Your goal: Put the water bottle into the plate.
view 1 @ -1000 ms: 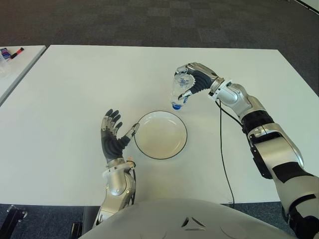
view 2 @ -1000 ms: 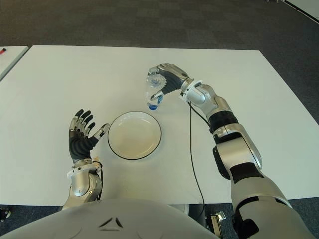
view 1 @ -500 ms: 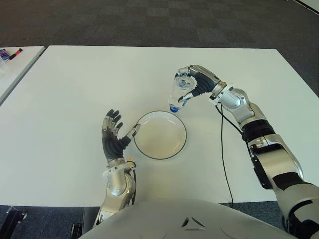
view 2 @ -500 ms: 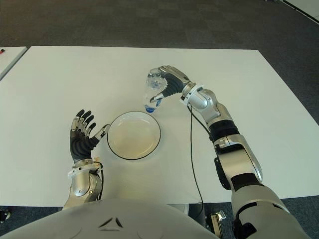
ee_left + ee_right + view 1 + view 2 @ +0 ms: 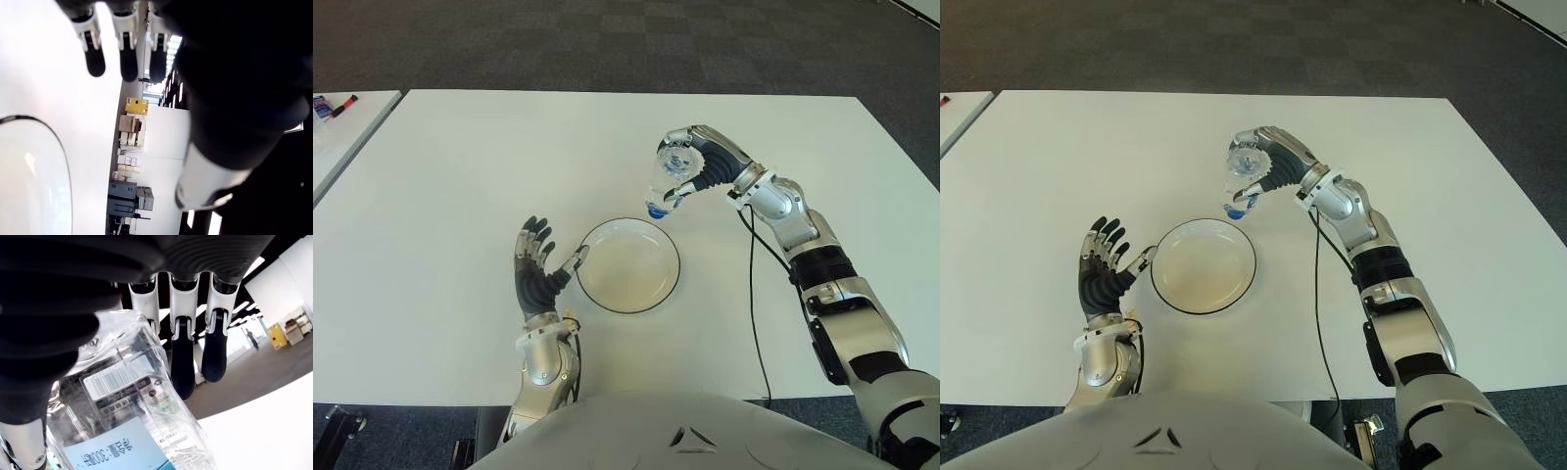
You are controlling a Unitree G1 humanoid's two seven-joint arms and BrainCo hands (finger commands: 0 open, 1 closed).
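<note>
The water bottle [image 5: 666,182] is a small clear plastic bottle with a blue cap and a light blue label bearing a barcode. It is inverted and tilted, cap end lowest, base uppermost. The right hand [image 5: 693,162] grips it around the upper body, clear of the tabletop [image 5: 460,166]. The cap sits just beyond the far right rim of the plate.

The plate [image 5: 627,265] is round, white, with a thin dark rim. It lies flat on the tabletop and holds nothing.
</note>
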